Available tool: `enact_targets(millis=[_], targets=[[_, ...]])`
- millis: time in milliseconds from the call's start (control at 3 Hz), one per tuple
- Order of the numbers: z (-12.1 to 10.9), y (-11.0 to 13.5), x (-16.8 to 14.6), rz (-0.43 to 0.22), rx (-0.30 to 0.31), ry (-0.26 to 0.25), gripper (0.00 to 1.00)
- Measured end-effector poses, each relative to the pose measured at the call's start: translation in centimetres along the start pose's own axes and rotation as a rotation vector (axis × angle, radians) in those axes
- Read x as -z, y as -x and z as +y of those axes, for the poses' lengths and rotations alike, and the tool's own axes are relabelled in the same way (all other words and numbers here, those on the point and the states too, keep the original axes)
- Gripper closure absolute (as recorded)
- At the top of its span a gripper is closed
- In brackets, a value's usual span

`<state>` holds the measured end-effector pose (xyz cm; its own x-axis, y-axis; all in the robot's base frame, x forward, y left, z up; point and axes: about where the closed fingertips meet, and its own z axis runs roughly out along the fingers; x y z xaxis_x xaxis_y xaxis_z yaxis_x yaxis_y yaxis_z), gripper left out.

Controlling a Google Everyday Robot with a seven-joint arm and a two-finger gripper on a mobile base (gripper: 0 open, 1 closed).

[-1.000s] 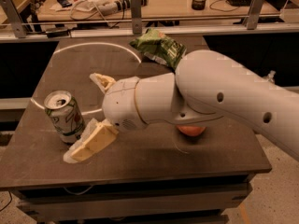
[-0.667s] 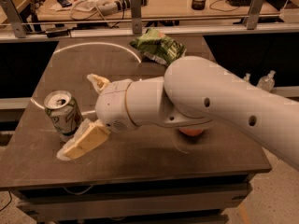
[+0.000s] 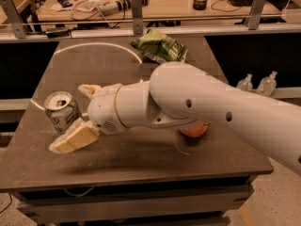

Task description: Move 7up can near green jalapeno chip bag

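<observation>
My gripper point(image 3: 81, 114) has slid left, claw spread wide, 7up can point(image 3: 60, 113) now at its mouth, mid-left of frame. Clamp likely next. Green jalapeno chip bag point(image 3: 160, 46) upper centre, well apart.

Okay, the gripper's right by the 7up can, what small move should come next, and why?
Probably ease the gripper a little farther toward the 7up can, then close. Its fingers are open, one behind the can and one in front, but the can seems to sit only at their tips. The green jalapeno chip bag lies farther back, so a firm grip comes first.
</observation>
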<state>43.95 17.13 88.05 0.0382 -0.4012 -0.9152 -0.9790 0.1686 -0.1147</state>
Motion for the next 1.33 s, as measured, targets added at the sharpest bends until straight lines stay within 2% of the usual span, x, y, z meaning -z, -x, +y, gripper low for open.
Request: enact_targets(millis=[333,667,1000,1333], targets=[[0.2,-0.8,-0.6,0.010,-0.046,0.034,0.41],[0.0,-0.9,-0.6,-0.001,-0.058,0.049,0.62],[-1.1,0.1,1.3,-0.041,-0.054,0.001,0.87],[-3.3,0.3,5.7,-0.064,-0.060,-0.127,1.00]])
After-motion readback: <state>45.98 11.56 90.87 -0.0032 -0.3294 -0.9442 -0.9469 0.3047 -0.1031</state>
